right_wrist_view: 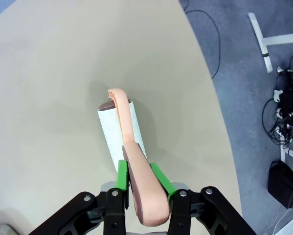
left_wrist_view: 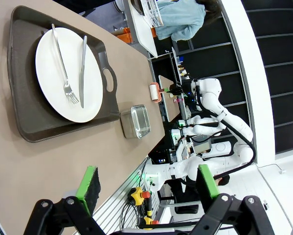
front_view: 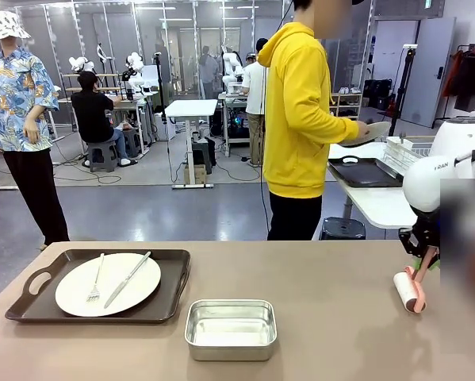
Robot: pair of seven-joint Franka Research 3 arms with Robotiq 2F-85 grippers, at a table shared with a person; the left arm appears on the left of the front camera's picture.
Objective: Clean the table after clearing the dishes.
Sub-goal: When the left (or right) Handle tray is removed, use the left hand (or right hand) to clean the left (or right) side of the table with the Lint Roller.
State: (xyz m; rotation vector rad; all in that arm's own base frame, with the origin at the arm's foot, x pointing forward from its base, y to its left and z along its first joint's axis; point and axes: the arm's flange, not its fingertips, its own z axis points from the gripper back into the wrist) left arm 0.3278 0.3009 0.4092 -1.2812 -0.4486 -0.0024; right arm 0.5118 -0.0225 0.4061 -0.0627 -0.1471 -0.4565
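- Table (front_view: 324,337): the brown top spans the front view, with one tray (front_view: 179,274) holding a plate (front_view: 70,295) at its left end and a steel pan (front_view: 231,327) near the middle.
- Right claw (right_wrist_view: 139,177) pinches the pink handle of a lint roller (right_wrist_view: 118,128). Its white roll is down on the table's right end, long axis pointing away from the claw.
- Left claw (left_wrist_view: 148,186) hangs spread and empty, and it is the nearer one to the tray.

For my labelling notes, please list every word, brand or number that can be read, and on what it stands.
"RAN": part of a brand word on the white right arm; the rest is unclear.
Tray, plate, steel pan, lint roller: no print seen.
Background: nothing large enough to read.
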